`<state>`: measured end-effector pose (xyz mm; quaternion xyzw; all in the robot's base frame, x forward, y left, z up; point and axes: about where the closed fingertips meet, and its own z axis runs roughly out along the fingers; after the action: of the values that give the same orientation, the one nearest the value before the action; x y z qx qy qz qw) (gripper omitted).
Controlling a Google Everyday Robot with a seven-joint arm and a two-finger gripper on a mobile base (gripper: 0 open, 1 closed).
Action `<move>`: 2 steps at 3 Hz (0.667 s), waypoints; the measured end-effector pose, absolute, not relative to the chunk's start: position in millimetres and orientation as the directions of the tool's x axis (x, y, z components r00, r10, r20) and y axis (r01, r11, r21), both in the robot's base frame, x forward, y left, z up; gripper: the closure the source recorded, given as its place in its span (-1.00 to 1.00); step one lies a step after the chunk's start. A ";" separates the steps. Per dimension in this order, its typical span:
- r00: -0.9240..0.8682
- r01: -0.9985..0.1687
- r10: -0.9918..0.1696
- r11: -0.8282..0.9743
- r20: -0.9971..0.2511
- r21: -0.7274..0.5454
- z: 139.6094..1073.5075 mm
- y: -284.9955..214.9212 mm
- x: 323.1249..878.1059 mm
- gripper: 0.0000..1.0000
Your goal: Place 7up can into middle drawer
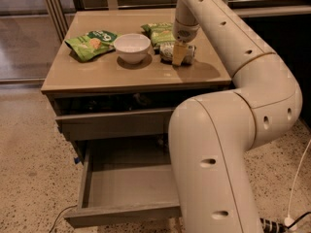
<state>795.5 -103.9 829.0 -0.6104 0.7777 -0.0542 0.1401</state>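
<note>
The 7up can lies on its side on the wooden cabinet top, just right of the white bowl. My gripper hangs straight down from the arm onto the can's middle. The middle drawer is pulled out at the bottom of the cabinet, with a bare grey floor and nothing in it. My big white arm covers the drawer's right side.
A green snack bag lies left of the bowl, and another lies behind the can. The drawer above stands slightly open with a dark, cluttered inside. A cable runs over the speckled floor.
</note>
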 end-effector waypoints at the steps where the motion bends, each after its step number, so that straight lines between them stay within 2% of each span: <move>1: -0.215 -0.934 -0.965 0.249 -0.152 -0.255 829.0 -103.9 795.5 0.88; 2: -0.216 -0.934 -0.964 0.249 -0.153 -0.256 828.6 -103.9 795.9 1.00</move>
<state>795.9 -103.9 828.6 -0.6102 0.7778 -0.0542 0.1406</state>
